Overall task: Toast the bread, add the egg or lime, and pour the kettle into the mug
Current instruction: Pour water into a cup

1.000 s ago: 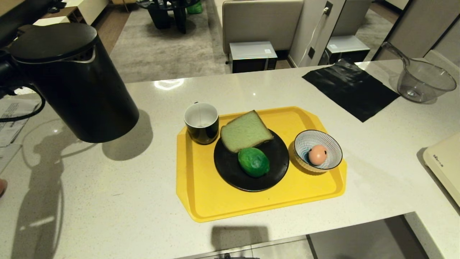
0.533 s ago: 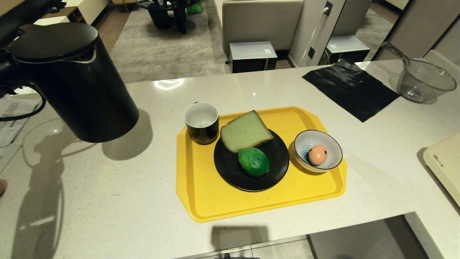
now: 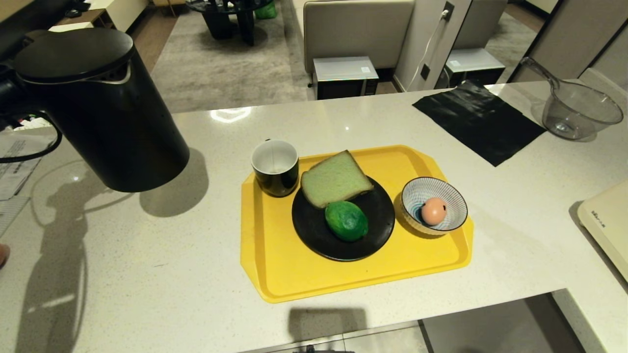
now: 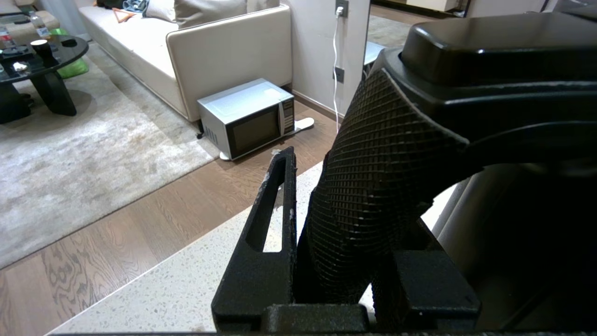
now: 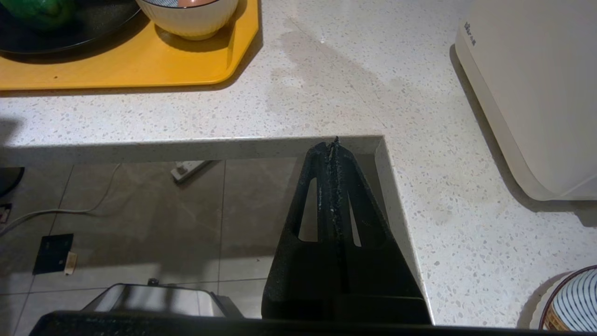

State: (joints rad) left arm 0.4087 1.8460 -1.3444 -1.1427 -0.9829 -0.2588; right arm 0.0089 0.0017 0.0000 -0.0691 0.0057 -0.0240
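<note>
Kettle (image 4: 382, 186) handle between left jaws

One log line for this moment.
left end effector: shut on kettle handle, kettle aloft | mug: on tray | right end effector: shut, parked

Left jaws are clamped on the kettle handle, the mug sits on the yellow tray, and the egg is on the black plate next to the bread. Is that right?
Not quite. In the head view the egg lies in the striped bowl, not on the black plate; the lime is what sits beside the bread there. The rest holds: the left gripper grips the kettle handle, and the mug is on the yellow tray.
</note>
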